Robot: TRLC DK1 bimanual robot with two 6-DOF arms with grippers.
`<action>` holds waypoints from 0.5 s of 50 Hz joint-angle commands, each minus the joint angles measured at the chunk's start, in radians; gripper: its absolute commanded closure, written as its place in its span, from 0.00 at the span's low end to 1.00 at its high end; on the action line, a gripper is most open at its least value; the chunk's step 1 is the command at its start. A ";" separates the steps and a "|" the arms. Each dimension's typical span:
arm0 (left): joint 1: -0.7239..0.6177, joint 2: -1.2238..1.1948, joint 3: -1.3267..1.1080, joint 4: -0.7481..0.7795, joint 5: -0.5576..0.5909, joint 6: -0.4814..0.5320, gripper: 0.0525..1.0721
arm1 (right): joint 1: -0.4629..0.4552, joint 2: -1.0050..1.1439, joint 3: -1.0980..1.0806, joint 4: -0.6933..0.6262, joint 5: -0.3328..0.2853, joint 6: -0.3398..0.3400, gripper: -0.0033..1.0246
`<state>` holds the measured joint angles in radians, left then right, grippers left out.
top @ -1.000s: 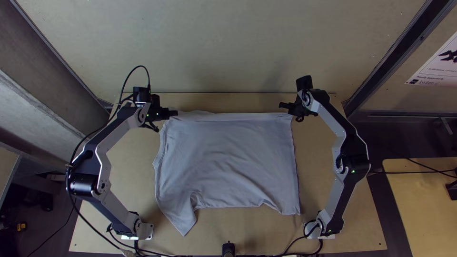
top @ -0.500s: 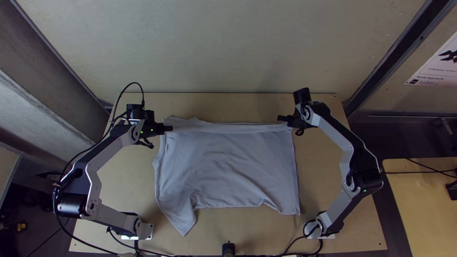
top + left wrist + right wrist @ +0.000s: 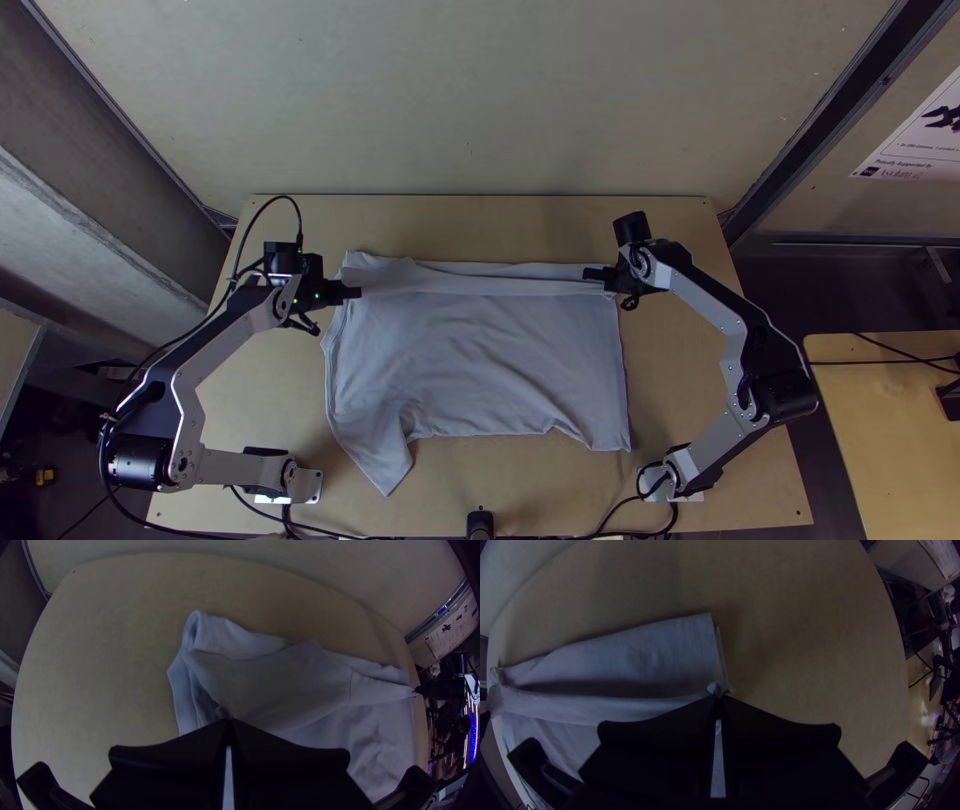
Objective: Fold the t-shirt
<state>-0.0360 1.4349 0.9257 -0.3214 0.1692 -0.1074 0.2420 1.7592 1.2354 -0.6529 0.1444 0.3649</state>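
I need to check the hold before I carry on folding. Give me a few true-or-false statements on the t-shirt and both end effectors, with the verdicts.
1. The left end effector is shut on the t-shirt. True.
2. The right end effector is open and away from the cloth. False: it is shut on the t-shirt too.
3. A band of cloth runs between the two end effectors. True.
4. The t-shirt is folded into a small square. False: most of it lies spread on the table.
5. Part of the t-shirt lies beyond the held band, on the side away from the arms' bases. True.
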 commanded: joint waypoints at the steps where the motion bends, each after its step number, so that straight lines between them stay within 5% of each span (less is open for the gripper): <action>1: -0.007 -0.024 -0.060 0.002 0.004 0.017 0.97 | 0.000 -0.033 -0.048 0.012 0.021 -0.006 0.97; 20: -0.015 -0.036 -0.186 0.010 -0.007 0.017 0.95 | -0.017 -0.040 -0.146 0.111 0.035 -0.015 0.97; 22: -0.008 -0.036 -0.188 -0.001 -0.019 0.011 0.77 | -0.020 -0.043 -0.143 0.111 0.038 -0.012 0.84; 25: -0.001 -0.037 -0.179 -0.054 -0.023 0.011 0.28 | -0.023 -0.067 -0.149 0.111 0.046 -0.009 0.57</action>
<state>-0.0502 1.4143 0.7712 -0.3141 0.1654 -0.0971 0.2371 1.7397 1.1130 -0.5461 0.1616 0.3618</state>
